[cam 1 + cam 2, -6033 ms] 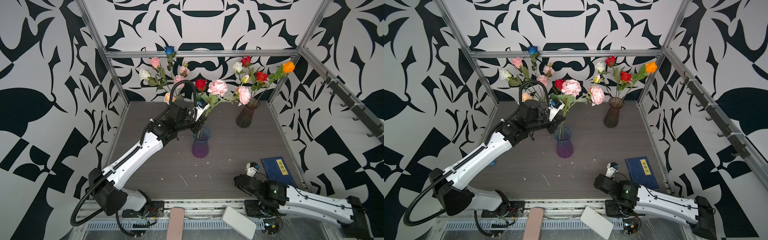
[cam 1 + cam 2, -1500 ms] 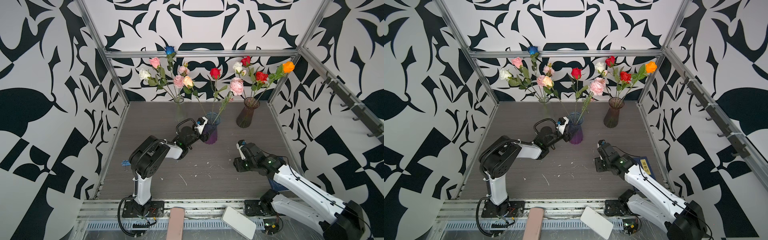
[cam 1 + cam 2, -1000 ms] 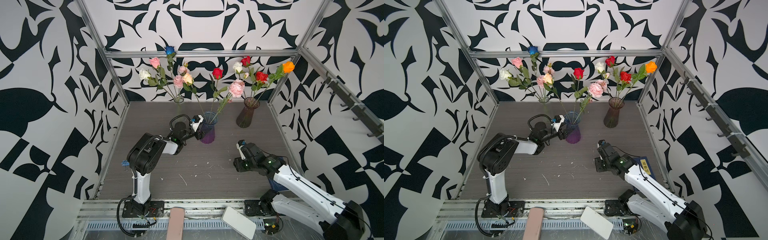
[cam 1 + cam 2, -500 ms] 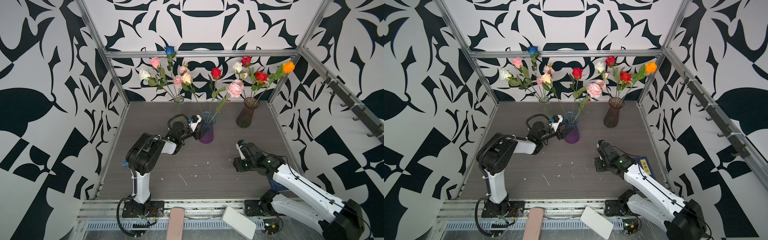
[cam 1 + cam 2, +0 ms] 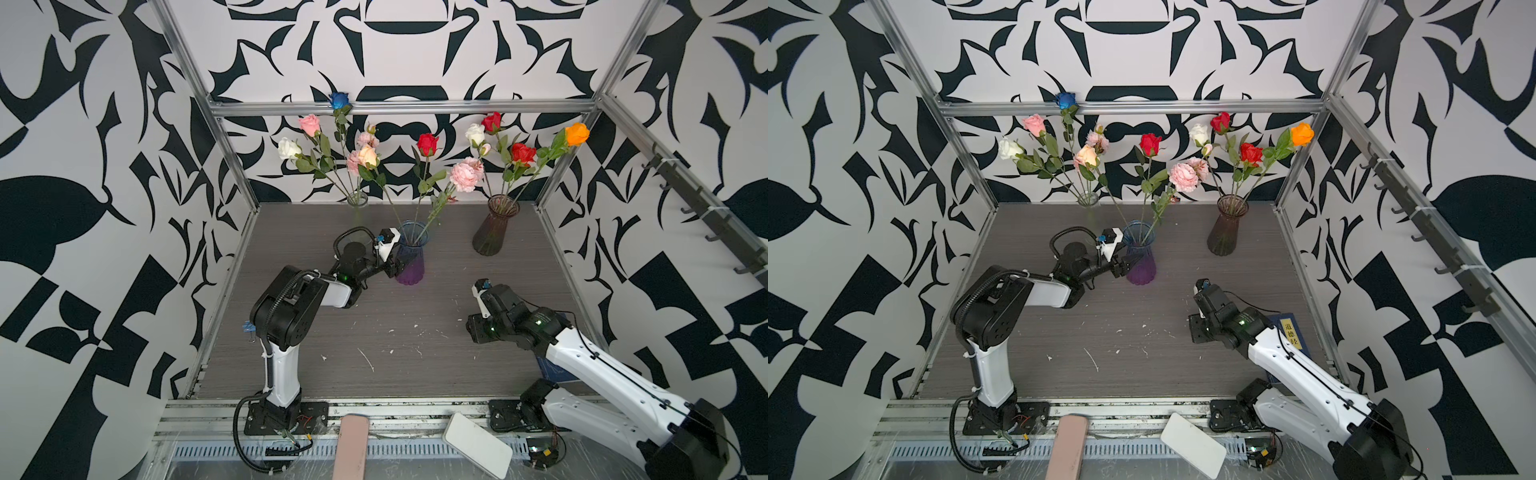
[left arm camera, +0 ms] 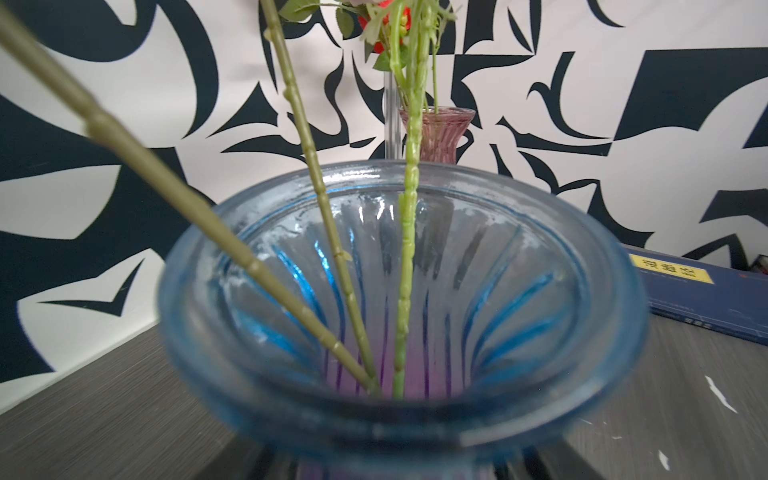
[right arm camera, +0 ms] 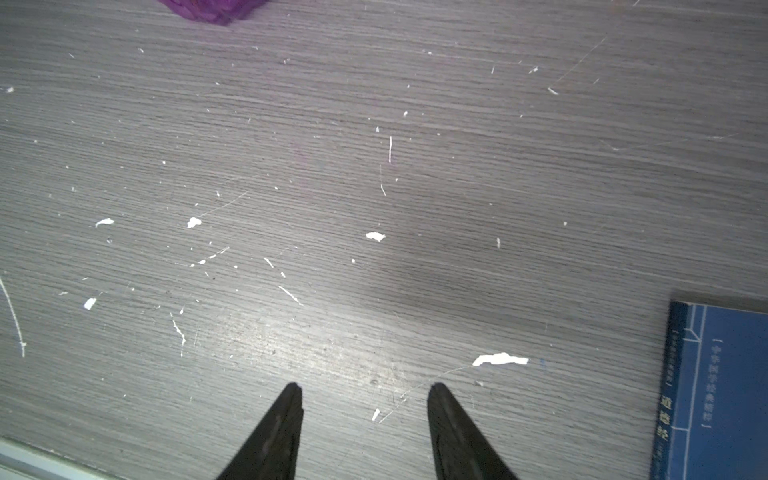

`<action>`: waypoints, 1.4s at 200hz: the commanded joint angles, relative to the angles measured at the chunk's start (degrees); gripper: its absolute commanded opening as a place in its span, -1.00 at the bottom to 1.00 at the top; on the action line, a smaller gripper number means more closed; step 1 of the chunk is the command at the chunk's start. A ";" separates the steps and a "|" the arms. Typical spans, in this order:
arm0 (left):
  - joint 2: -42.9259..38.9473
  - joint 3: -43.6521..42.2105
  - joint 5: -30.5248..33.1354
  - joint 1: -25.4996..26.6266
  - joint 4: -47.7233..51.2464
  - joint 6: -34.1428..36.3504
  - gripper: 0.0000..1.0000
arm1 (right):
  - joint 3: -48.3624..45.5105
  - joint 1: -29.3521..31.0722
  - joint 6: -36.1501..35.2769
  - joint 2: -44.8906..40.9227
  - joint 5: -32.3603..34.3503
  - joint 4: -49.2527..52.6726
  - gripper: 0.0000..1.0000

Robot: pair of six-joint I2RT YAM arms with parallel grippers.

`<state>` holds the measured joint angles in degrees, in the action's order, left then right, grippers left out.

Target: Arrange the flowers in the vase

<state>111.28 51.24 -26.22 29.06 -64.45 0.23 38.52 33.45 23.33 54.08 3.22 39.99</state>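
Left gripper (image 5: 395,268) clamped round the vase (image 5: 412,254) at its waist, has dragged it back toward the wall. Three flowers (image 5: 428,144) stand in it. Right gripper (image 7: 365,387) spread, empty, over table (image 5: 374,328). Looks like final placement, arranging nearly done.

A blue book (image 5: 1280,328) by the table's right edge bears a yellow label (image 5: 1290,335) printed in dark Chinese characters, 道德经, readable in a top view. The left wrist view shows the label (image 6: 668,269) with the same three characters. In the right wrist view the book (image 7: 723,395) carries pale columns of characters, too blurred to read
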 commanded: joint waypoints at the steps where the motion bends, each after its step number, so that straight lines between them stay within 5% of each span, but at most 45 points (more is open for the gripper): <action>1: 0.95 -0.72 1.40 -1.02 8.13 0.21 0.19 | 2.12 -0.23 -0.35 -0.30 0.47 0.71 0.05; 193: 1.61 -2.89 -9.14 -1.02 2.65 -1.90 0.11 | 1.57 -0.23 -0.36 0.31 -0.10 -0.13 0.05; 237: 1.07 -3.60 -7.37 -1.02 2.17 -1.54 0.44 | 1.56 -0.23 -0.35 0.45 -0.15 -0.18 0.05; 246: 0.95 -3.73 -7.29 -1.02 1.88 -1.54 0.67 | 1.56 -0.23 -0.36 0.58 -0.23 -0.22 0.05; 252: 0.81 -3.84 -7.20 -1.02 1.70 -1.55 0.99 | 1.57 -0.23 -0.36 0.58 -0.24 -0.26 0.06; 280: -0.10 -4.61 -5.16 -0.93 0.56 -1.53 0.99 | 1.42 -0.23 -0.29 0.61 -0.32 -0.35 0.06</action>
<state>111.28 47.62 -32.64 28.03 -63.51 -1.06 38.52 33.45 23.35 54.81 3.16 40.01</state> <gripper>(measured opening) 0.992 0.527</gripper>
